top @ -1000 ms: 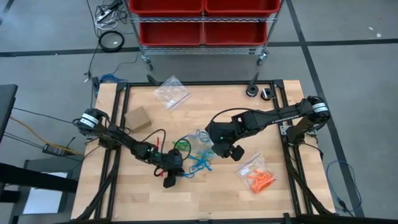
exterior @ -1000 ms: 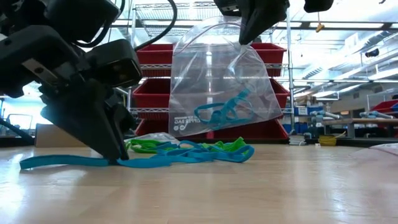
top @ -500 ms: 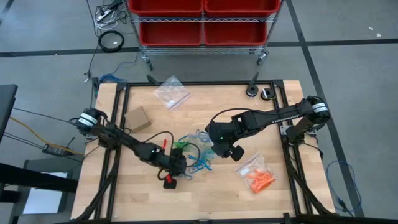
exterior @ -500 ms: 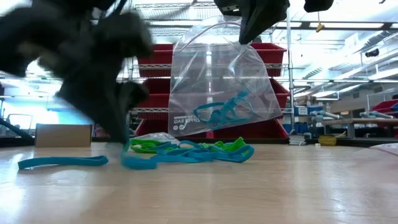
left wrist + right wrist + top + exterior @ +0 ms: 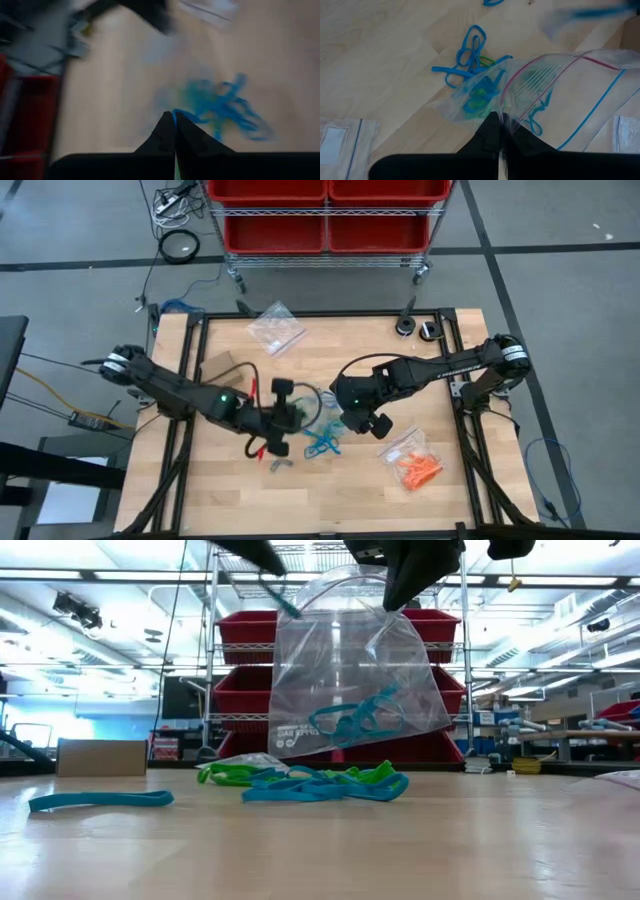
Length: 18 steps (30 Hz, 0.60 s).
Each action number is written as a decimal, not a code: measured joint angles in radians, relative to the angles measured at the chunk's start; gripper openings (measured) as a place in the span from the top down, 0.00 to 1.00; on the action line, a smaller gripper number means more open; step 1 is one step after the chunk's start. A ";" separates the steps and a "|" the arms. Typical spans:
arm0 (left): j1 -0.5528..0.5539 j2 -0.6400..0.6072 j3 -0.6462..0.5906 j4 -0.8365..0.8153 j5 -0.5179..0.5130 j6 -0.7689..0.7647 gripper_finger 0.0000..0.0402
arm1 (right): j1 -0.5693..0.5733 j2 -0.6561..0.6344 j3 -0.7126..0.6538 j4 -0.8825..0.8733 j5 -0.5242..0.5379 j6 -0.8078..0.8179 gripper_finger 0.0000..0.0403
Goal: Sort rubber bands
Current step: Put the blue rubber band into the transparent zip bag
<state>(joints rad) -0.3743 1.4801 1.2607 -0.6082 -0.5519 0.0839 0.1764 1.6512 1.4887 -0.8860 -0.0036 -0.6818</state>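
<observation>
right gripper [image 5: 499, 125] is pinched shut on the clear bag [image 5: 350, 670], holding it up over the blue and green rubber bands [image 5: 310, 783] on the table [image 5: 330, 490]. left gripper [image 5: 174, 116] is closed on one blue band [image 5: 200, 117].

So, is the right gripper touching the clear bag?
Touching. In the right wrist view the shut right gripper pinches the clear bag's edge; the low view shows the bag hanging from it.

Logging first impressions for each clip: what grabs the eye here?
The clear bag hanging mid-table from the shut right gripper, with blue bands inside. Below it lies a tangle of blue and green rubber bands on the wood, one blue band lying apart. The left gripper, shut on a blue band, is lifted beside the bag's mouth.
</observation>
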 joint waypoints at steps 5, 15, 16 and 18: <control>0.062 -0.007 0.037 0.047 -0.061 0.097 1.00 | 0.000 0.000 0.000 0.002 0.000 -0.004 1.00; 0.145 -0.007 0.059 0.189 -0.048 0.201 1.00 | -0.001 0.000 0.000 0.002 0.000 -0.011 1.00; 0.148 -0.007 0.059 0.191 -0.032 0.201 1.00 | -0.001 0.000 0.000 0.002 0.000 -0.011 1.00; 0.155 -0.007 0.059 0.193 0.003 0.200 1.00 | -0.001 0.000 0.000 0.002 0.000 -0.012 1.00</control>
<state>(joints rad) -0.2193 1.4727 1.3201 -0.4149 -0.5492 0.2835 0.1757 1.6512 1.4883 -0.8844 -0.0036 -0.6933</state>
